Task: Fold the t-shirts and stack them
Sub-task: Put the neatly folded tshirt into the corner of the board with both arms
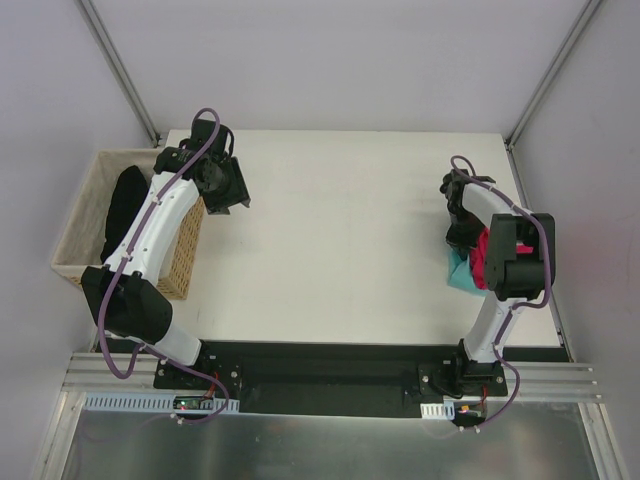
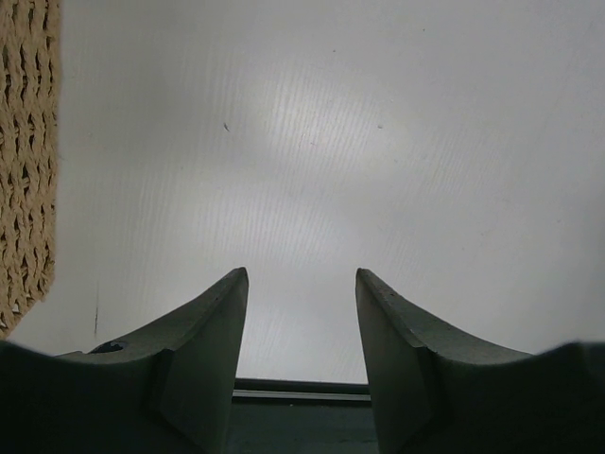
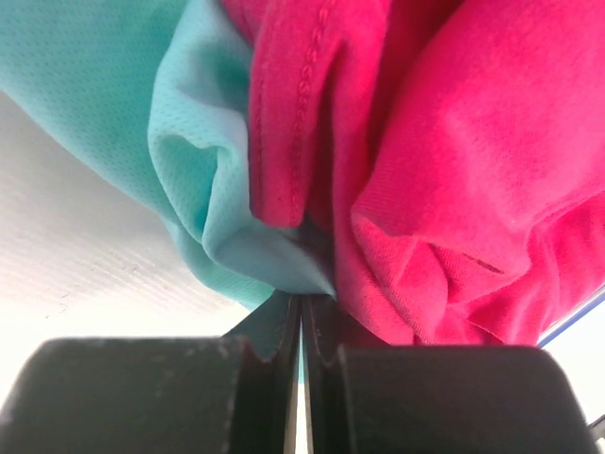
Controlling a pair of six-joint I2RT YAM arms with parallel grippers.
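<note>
The teal-mint t-shirt (image 3: 113, 85) and the magenta-pink t-shirt (image 3: 473, 170) are bunched together, filling the right wrist view. My right gripper (image 3: 302, 299) is shut, its tips buried in the bunch. A teal fold runs into the tips and pink cloth lies against the right finger. From above, the pink shirt (image 1: 484, 256) and teal shirt (image 1: 458, 272) show as a small heap under the right arm at the table's right edge, by my right gripper (image 1: 462, 236). My left gripper (image 2: 301, 276) is open and empty above bare white table, at the far left (image 1: 228, 192).
A wicker basket (image 1: 72, 232) stands off the table's left side with dark cloth (image 1: 124, 205) in it. Its woven wall shows at the left of the left wrist view (image 2: 26, 151). The white table (image 1: 340, 240) lies between the two arms.
</note>
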